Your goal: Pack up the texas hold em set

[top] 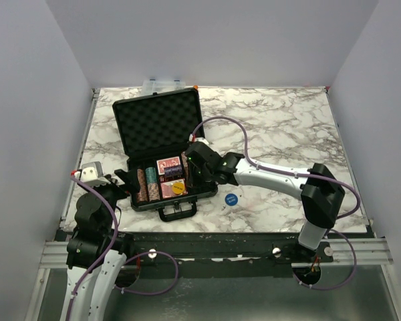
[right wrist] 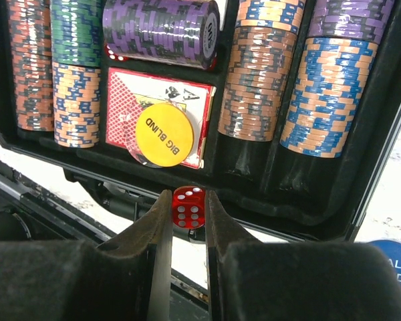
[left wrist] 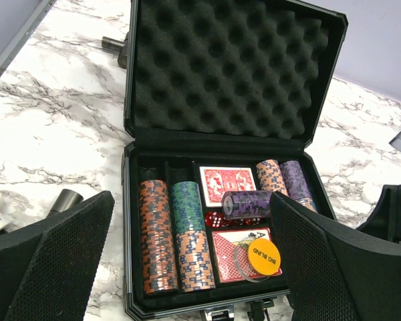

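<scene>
well, right pincer [right wrist: 187,195] clamps a red die [right wrist: 189,208] over the case [right wrist: 301,212] front rim (lid up); left pincer [left wrist: 192,198] gapes wide.

A clear plastic organizer box [top: 166,84] sits at the far edge of the grey-veined marble desk [top: 287,120], left of its middle. Plain pale walls [top: 27,100] stand along the left, far and right edges. A metal rail [top: 220,249] runs along the near edge.
</scene>
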Robot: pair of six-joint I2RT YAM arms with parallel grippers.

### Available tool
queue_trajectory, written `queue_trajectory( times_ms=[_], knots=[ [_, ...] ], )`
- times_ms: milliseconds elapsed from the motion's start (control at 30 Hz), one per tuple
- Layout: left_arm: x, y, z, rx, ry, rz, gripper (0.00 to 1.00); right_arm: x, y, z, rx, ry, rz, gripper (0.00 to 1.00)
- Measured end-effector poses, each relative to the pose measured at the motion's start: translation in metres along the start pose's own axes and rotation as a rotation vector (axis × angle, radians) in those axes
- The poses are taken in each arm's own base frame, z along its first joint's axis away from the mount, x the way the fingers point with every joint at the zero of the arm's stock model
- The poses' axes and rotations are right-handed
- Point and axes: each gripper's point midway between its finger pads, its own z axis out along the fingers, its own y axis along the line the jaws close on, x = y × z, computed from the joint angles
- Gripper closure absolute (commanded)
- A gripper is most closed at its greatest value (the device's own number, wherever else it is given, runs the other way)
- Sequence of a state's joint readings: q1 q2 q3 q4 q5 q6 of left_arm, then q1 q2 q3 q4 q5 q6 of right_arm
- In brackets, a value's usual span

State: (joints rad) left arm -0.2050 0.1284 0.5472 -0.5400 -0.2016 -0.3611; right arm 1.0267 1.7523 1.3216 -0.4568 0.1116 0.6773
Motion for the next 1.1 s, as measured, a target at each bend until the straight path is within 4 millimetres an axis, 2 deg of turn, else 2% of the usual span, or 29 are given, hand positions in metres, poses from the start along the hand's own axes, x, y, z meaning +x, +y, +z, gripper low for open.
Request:
queue_trajectory(
  times_ms=[867,1100],
  knots=[
    [0.003,0.0,0.002,-0.002,0.016,0.003,0.01,0.018,-0.023,0.04,0.115,0.012,0.003,0.99],
    [0.005,0.0,0.004,-0.005,0.026,0.005,0.01,0.019,-0.027,0.043,0.138,0.007,0.002,0.91]
  ],
)
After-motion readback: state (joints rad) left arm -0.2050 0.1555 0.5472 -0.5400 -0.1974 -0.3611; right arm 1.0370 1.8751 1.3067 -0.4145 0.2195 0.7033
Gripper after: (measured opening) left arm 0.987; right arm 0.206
